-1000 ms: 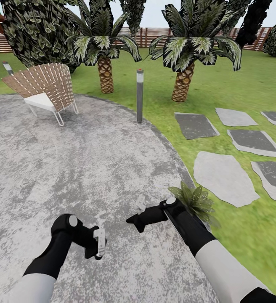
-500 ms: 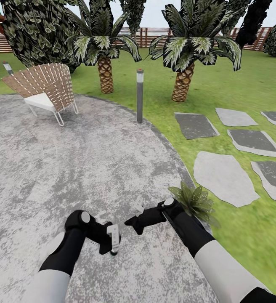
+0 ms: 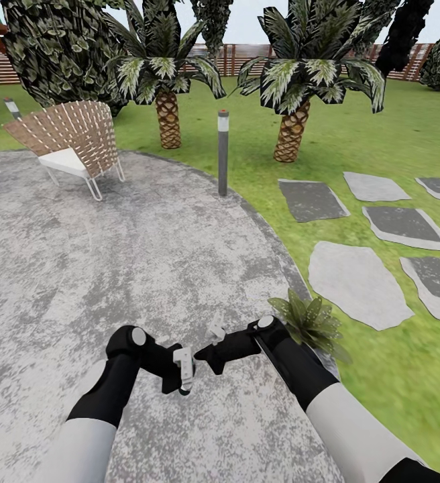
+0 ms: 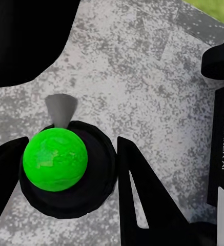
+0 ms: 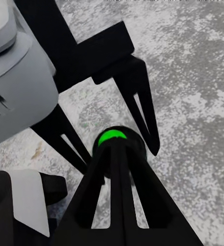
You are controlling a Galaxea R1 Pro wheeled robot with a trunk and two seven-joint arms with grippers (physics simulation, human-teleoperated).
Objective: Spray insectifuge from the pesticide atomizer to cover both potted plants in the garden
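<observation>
My left gripper (image 3: pixel 185 381) points down over the paved patio (image 3: pixel 113 268) of the garden and is shut on the pesticide atomizer (image 3: pixel 187 391), whose round green top shows between the fingers. In the left wrist view the atomizer (image 4: pixel 55 160) is seen end-on as a bright green round in a dark ring with a grey nozzle, touched on both sides by the black fingers (image 4: pixel 142 200). My right gripper (image 3: pixel 205 350) is shut with nothing in it, its tips (image 5: pixel 113 148) right over the atomizer (image 5: pixel 112 137). The potted plants are out of view.
A spiky potless plant (image 3: pixel 312 320) grows at the patio edge beside my right forearm. A grey bollard lamp (image 3: pixel 223 153), a slatted chair (image 3: pixel 72 144), two palms (image 3: pixel 292 131) and stepping stones (image 3: pixel 357 282) lie ahead. A wooden fence (image 3: pixel 247 57) closes the lawn.
My left arm has swung right and slightly forward, bringing the held atomizer close to the right gripper. The right gripper has edged a little left and slightly back.
</observation>
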